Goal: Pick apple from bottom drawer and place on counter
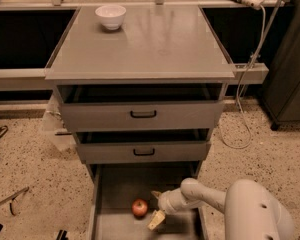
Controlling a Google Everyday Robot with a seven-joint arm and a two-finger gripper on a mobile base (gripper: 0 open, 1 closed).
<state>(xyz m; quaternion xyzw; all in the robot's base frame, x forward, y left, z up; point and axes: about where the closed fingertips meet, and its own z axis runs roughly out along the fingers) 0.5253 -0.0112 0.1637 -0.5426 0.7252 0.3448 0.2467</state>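
The small red apple lies on the floor of the open bottom drawer, near its middle. My gripper is inside the drawer just right of the apple, open, with one fingertip lower front and the other behind. The fingers are close to the apple and not closed on it. The white arm reaches in from the lower right. The grey counter tops the cabinet above.
A white bowl stands at the counter's back left. Two shallower drawers with black handles stick out slightly above the bottom drawer. A cable hangs at the right. A speckled floor surrounds the cabinet.
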